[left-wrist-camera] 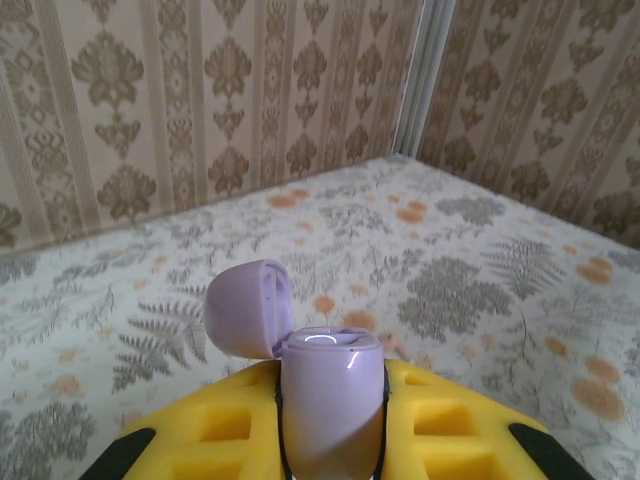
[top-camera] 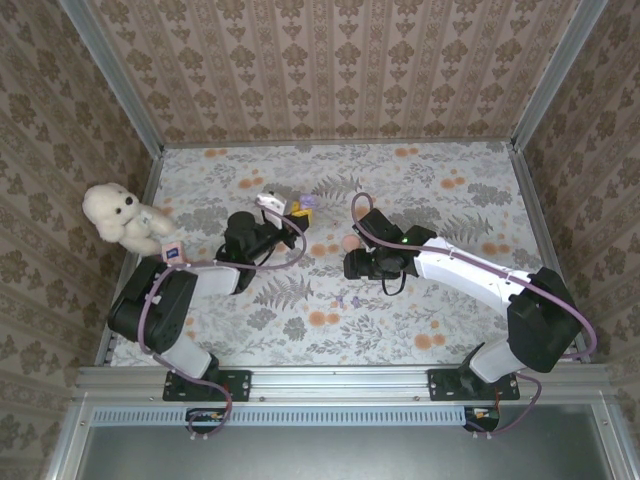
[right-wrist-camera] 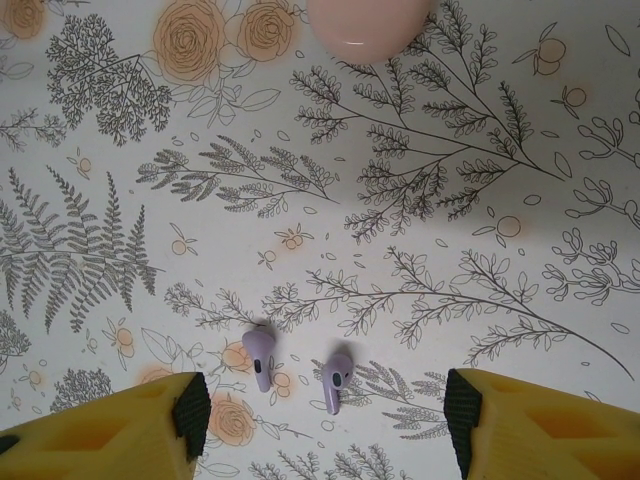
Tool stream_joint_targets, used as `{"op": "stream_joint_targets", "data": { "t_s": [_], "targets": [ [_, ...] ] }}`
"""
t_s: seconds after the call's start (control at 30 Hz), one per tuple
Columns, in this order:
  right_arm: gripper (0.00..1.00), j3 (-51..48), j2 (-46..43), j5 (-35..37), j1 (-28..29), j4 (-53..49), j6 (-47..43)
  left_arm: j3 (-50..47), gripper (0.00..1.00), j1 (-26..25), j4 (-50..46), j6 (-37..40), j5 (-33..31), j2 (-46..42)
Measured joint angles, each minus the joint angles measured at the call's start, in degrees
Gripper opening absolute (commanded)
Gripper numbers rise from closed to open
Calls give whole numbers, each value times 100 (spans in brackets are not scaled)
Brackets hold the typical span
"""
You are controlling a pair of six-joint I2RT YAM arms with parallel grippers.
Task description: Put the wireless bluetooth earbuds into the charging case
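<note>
- The left gripper [left-wrist-camera: 333, 435] is closed tight on the charging case [left-wrist-camera: 330, 400]. Its yellow fingers [left-wrist-camera: 445, 425] press the lilac body from both sides and hold it upright, clear of the desk [left-wrist-camera: 470, 260].
- The lid [left-wrist-camera: 248, 308] of the case is flipped open and leans back to the left in the wrist view. What sits inside the opening cannot be made out.
- From above, the left gripper [top-camera: 298, 208] and the case [top-camera: 310, 201] are over the far middle of the desk.
- The right gripper [right-wrist-camera: 327, 420] stands wide open and holds nothing, with a yellow finger at each lower corner of its wrist view.
- Two lilac earbuds lie on the desk under that gap — one [right-wrist-camera: 260, 352] towards the left finger, the other [right-wrist-camera: 336, 378] just beside it near the middle, and neither touches a finger.
- A rounded pink thing [right-wrist-camera: 368, 22] lies on the desk further on, well apart from the earbuds and cut by the frame's top edge.
- From above, the right gripper [top-camera: 357, 266] is near the desk's centre, with the pink thing [top-camera: 349, 242] just beyond it.
- A white teddy bear [top-camera: 122, 217] sits at the desk's left edge — far from both grippers.
</note>
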Motion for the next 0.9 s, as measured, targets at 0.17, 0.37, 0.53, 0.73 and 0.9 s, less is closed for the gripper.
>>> {"op": "stream_joint_targets", "data": {
  "t_s": [0.17, 0.37, 0.53, 0.73, 0.9],
  "targets": [
    [65, 146, 229, -2, 31, 2, 90, 57, 0, 52, 726, -66, 503, 33],
    [65, 264, 516, 0, 203, 4, 162, 66, 0, 308, 962, -199, 890, -31],
    [63, 321, 726, 35, 428, 2, 188, 63, 0, 369, 1012, -273, 1047, -350],
    [62, 330, 800, 127, 616, 0, 297, 63, 0, 369, 1132, -313, 1032, -472],
    [61, 345, 800, 129, 636, 4, 321, 63, 0, 369, 1134, -313, 894, -472]
  ]
}}
